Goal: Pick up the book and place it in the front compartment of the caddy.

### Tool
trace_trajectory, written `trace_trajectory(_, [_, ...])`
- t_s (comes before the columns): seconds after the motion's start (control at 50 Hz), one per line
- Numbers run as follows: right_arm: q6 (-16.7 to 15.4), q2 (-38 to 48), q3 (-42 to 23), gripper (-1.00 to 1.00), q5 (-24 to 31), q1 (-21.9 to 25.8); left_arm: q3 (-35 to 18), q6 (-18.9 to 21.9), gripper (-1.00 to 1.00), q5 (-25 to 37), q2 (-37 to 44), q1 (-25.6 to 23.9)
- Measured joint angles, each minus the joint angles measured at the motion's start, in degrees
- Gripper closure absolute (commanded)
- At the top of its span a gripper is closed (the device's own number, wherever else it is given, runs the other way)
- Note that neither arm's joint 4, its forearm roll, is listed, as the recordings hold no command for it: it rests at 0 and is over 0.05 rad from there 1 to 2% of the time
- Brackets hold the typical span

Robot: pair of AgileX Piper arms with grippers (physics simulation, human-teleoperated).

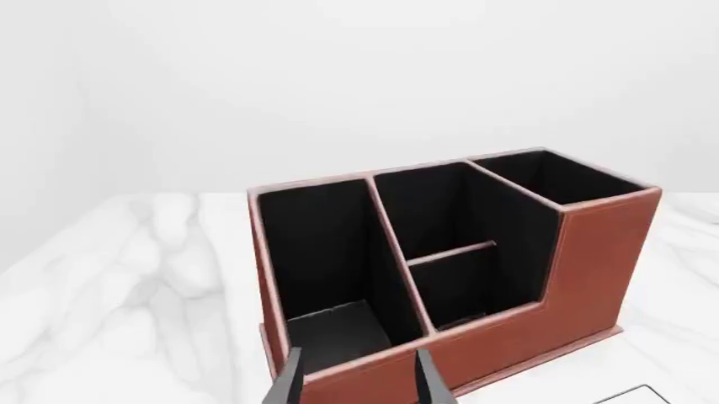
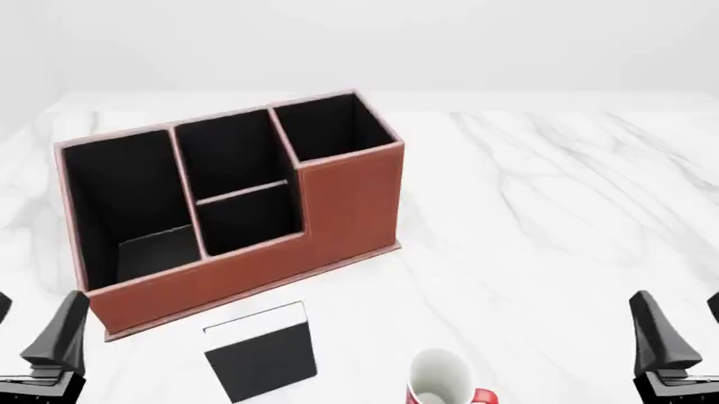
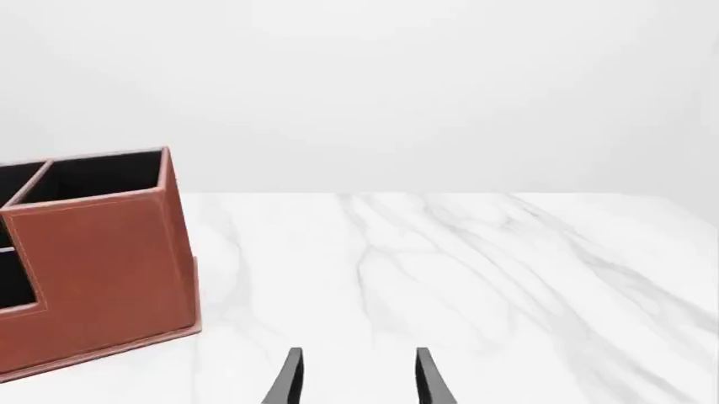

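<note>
Reddish-brown leather-look caddy [image 2: 337, 202] with black-lined cells sits toward my worktop's [image 2: 540, 210] far left. Thin black book [image 2: 262, 353] with white page edges lies flat near the front edge, just before it. Both my left pincer [image 1: 359, 379] and right pincer [image 3: 357, 377] hang released, holding nothing.

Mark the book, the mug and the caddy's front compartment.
book [image 2: 263, 358], front view, middle of black cover.
mug [image 2: 440, 375], front view, white inside of the open mouth.
front compartment [image 2: 249, 220], front view, black lining below the cross divider.
</note>
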Motion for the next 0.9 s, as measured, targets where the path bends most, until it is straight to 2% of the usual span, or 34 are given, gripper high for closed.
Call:
trace_trajectory(0.64, [-0.2, 0.0, -0.3, -1.0, 0.2, 0.0, -0.8, 0.6, -1.0, -0.3, -0.1, 0.0])
trace_trajectory(0.76, [-0.3, 0.0, -0.3, -1.0, 0.2, 0.0, -3.4, 2.2, -1.0, 2.1, 0.8, -0.9])
trace_trajectory(0.9, [-0.3, 0.0, -0.3, -1.0, 0.3, 0.0, -9.9, 5.5, -1.0, 4.8, 6.9, -2.9])
